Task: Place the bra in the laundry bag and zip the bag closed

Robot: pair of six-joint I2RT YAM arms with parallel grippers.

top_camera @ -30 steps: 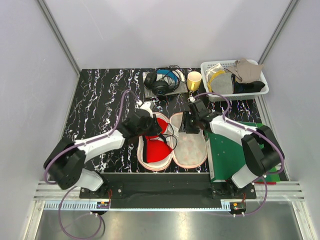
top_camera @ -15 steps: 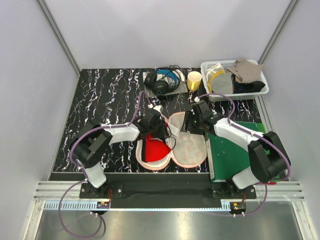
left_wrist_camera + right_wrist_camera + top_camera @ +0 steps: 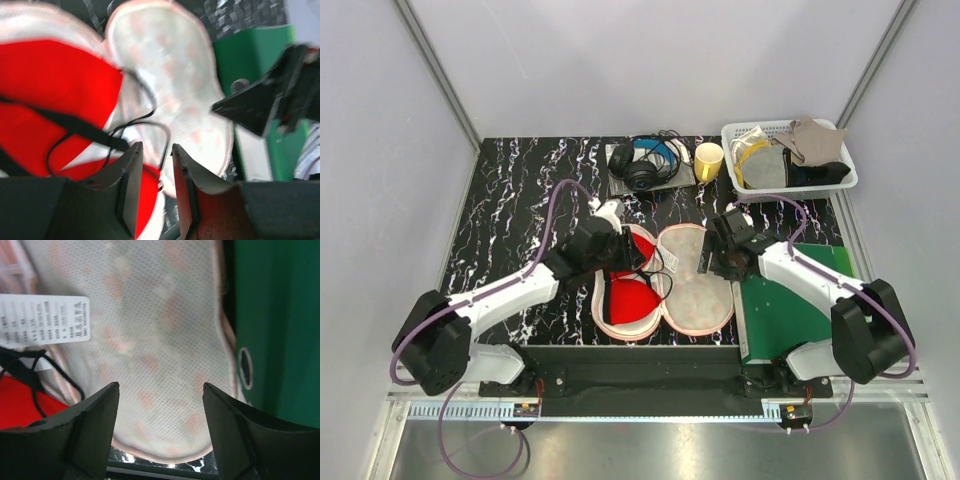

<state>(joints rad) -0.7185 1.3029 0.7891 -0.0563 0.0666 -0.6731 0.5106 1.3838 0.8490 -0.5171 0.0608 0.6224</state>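
Laundry bag [image 3: 698, 292] lies unzipped and flat on the worktop [image 3: 520, 200], both lobes up, pale mesh inside showing. It sits in front of the arm bases, centre-near. Bra [image 3: 628, 300] sits in the left lobe, red cups inside the pink rim, with thin black straps looping over the centre hinge towards the right lobe.

Left pincer [image 3: 620, 252] is over the far end of the left lobe. In the left wrist view the pincer [image 3: 154, 149] is narrow, a slim gap with nothing clearly clamped. A strap loop runs just beside the left fingertip [image 3: 134, 150], and I can't tell if it touches. Bra [image 3: 50, 75] and bag [image 3: 170, 65] are blurred below it.

Right pincer [image 3: 716, 262] is at the right lobe's far-right edge. In the right wrist view the pincer [image 3: 160, 387] is wide and holds nothing, hanging above the mesh of the bag [image 3: 160, 315]. A white care label [image 3: 45, 320] is at the hinge side and a corner of the bra [image 3: 15, 405] shows bottom left.

A green mat [image 3: 790, 300] butts against the bag's right edge. Headphones [image 3: 645, 165], a yellow cup [image 3: 708, 160] and a white basket [image 3: 732, 135] of cloths are at the far side, well apart from the bag.
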